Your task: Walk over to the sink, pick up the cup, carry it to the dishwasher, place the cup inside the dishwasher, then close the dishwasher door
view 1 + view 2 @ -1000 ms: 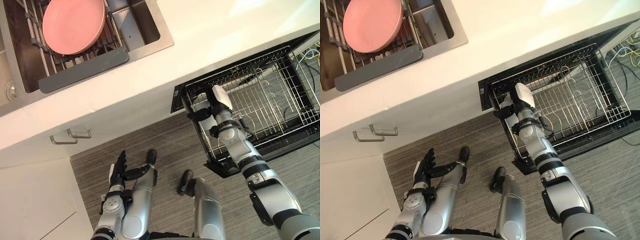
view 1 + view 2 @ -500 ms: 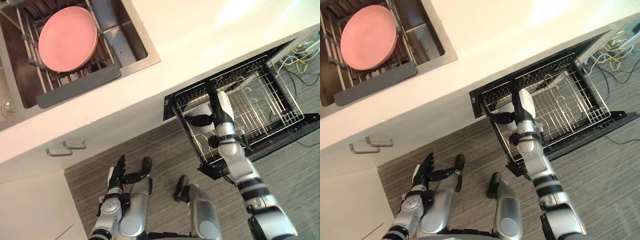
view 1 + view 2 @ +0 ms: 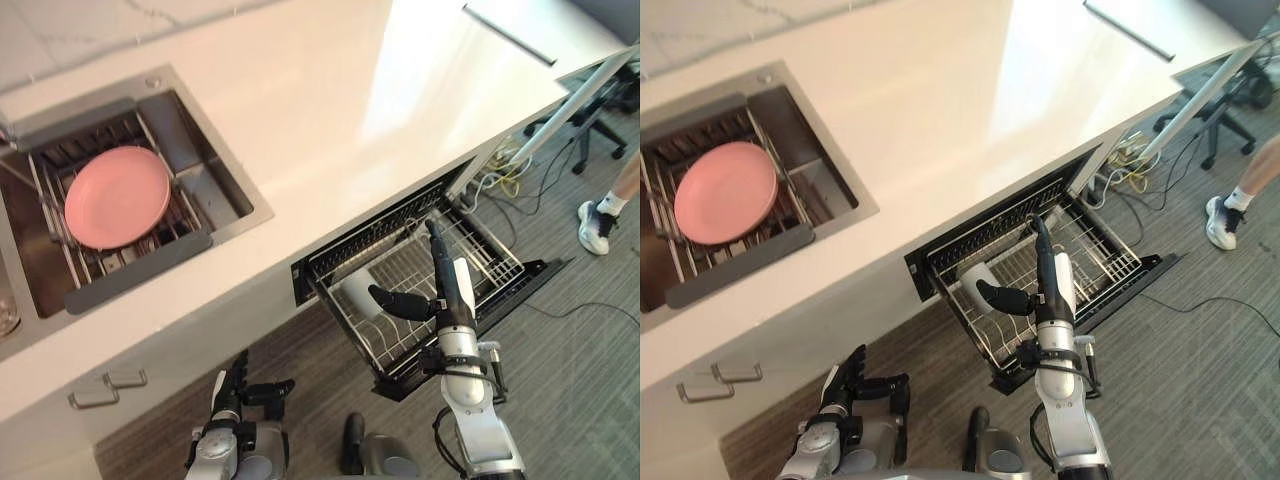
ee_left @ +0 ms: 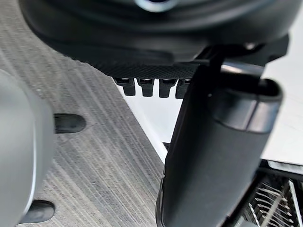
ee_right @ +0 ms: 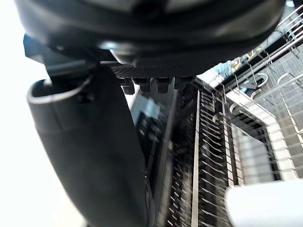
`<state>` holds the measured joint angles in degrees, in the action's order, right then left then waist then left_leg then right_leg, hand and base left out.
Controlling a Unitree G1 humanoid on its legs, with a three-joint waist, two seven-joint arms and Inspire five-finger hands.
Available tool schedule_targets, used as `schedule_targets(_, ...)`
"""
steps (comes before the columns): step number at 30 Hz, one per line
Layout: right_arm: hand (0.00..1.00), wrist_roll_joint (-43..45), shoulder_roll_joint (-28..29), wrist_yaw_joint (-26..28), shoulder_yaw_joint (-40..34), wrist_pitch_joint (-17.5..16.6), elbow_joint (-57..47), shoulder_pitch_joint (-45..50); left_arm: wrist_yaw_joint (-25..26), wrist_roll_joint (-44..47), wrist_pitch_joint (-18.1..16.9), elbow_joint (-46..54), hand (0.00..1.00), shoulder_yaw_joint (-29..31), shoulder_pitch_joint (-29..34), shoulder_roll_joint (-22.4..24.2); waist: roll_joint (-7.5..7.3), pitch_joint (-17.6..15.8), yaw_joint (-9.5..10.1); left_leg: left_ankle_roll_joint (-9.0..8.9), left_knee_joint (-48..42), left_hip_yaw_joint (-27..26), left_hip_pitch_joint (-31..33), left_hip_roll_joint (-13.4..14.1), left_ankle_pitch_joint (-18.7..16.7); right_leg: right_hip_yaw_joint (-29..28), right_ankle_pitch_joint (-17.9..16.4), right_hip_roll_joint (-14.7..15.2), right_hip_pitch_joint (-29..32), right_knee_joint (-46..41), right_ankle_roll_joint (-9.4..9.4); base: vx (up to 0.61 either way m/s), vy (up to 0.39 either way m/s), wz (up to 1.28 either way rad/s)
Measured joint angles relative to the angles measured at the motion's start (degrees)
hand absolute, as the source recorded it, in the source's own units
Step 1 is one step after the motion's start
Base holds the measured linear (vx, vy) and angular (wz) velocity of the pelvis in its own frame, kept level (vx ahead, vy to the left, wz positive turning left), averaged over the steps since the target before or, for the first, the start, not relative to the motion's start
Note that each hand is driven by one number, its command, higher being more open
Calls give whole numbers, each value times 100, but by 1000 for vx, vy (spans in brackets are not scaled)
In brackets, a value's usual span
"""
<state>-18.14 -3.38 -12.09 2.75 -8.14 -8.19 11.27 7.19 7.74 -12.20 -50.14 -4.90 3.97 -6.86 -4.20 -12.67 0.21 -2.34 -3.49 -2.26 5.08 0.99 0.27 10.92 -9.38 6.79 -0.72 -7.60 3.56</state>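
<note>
The white cup (image 3: 356, 292) lies at the far left of the pulled-out dishwasher rack (image 3: 480, 262). My right hand (image 3: 441, 268) is over the rack just right of the cup, open, with its fingers straight and pointing away from me. Its thumb (image 3: 1002, 298) sticks out towards the cup, right at the cup's side. In the right wrist view the cup (image 5: 265, 204) shows past the straight fingers and nothing is gripped. My left hand (image 3: 226, 392) hangs low over the floor, open and idle. The dishwasher door (image 3: 530, 280) is folded down flat.
The sink (image 3: 225, 195) at the left holds a pink plate (image 3: 117, 196) on a wire rack. A white counter (image 3: 330, 110) runs above the dishwasher. A person's leg and shoe (image 3: 601, 220), an office chair (image 3: 598, 112) and loose cables (image 3: 503, 172) are at the right. Cabinet handles (image 3: 105, 390) show lower left.
The whole picture has shifted: the camera has moved, taking in more counter and floor. My right hand's fingers have come off the cup and straightened; the cup now lies in the rack.
</note>
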Motion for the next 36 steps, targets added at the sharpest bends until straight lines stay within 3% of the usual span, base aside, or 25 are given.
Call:
schedule_targets(3,100,190,80,30,11,-111,-170,112,-1,-19,8,-140,100,0,30,69,111,148,-25,-9,160,-12,-178,10,69,-40,55,-26,-132,95,1,-9,-3,-3)
schedule_targets(11,100,337,116,79,426,-200,-331,114,-6,-106,-16,-382,100,-4,59,40,186,282,-31,21,367,103,-479,24,144,-78,187,-74,-345,200,-15,-80,9,-2)
schedule_targets(18,100,334,-63,25,492,-332,-504,-23,4,-105,-25,-397,100,-42,76,2,243,248,34,76,31,448,-41,-54,144,485,213,-26,-390,185,-9,-82,10,42)
schedule_targets(21,100,331,-212,-90,475,-331,-537,-234,7,-107,-28,-394,100,-48,110,6,348,245,57,140,-118,-859,148,333,34,951,215,42,-459,221,-1,-49,0,67)
schedule_targets(24,100,331,-298,-213,362,-331,-537,-530,12,-107,-29,-380,100,-91,121,4,381,263,41,190,-170,-1819,181,547,70,1321,200,174,-534,256,85,56,64,71)
schedule_targets(28,100,320,-385,-233,254,-331,-532,-838,36,-110,-36,-303,100,-297,115,-31,374,263,102,282,11,-1751,125,196,112,1604,136,496,-637,221,331,88,121,41)
schedule_targets(31,100,278,-397,-232,202,-330,-459,-891,18,-223,-41,-179,100,-384,139,-132,235,190,126,410,-88,-1747,-59,-207,-179,1715,-295,1092,-620,-603,527,163,179,25)
schedule_targets(33,100,225,-466,-227,227,-288,-174,-1052,18,-225,-53,-172,100,-421,176,-134,229,192,118,505,-105,-1732,-235,-318,-319,1511,-327,1401,-316,-1648,326,175,178,11)
schedule_targets(35,100,209,-488,-225,266,-201,17,-1223,-1,-248,-74,-148,100,-469,181,-200,182,212,99,622,-262,-1530,-426,-339,-511,859,30,1540,203,-2945,-326,221,150,27)
schedule_targets(36,100,196,-500,-222,290,-202,53,-1256,-2,-275,-74,-141,100,-468,192,-193,141,231,76,666,-272,-1461,-471,-339,-569,638,35,1498,321,-3174,-347,264,95,51)
